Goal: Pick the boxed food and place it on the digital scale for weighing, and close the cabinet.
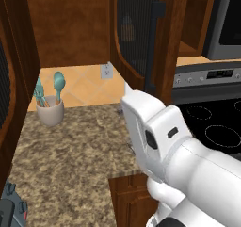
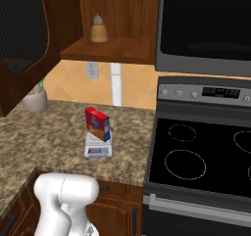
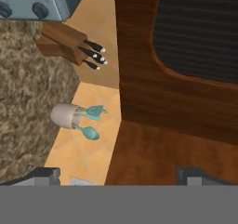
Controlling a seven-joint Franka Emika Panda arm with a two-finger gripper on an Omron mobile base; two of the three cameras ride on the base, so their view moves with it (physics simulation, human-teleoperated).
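Red boxed food (image 2: 97, 124) upright on digital scale (image 2: 98, 146).

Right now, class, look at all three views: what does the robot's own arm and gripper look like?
The arm is glossy white with rounded, blocky segments and a dark recessed slot on its side; its rounded white lower part shows in the right base view. The gripper ends in two small dark grey fingertips. No cables or markings are visible.

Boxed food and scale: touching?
Touching. In the right base view the red boxed food stands upright on the flat top of the digital scale, its base flush on the platform with no gap between them.
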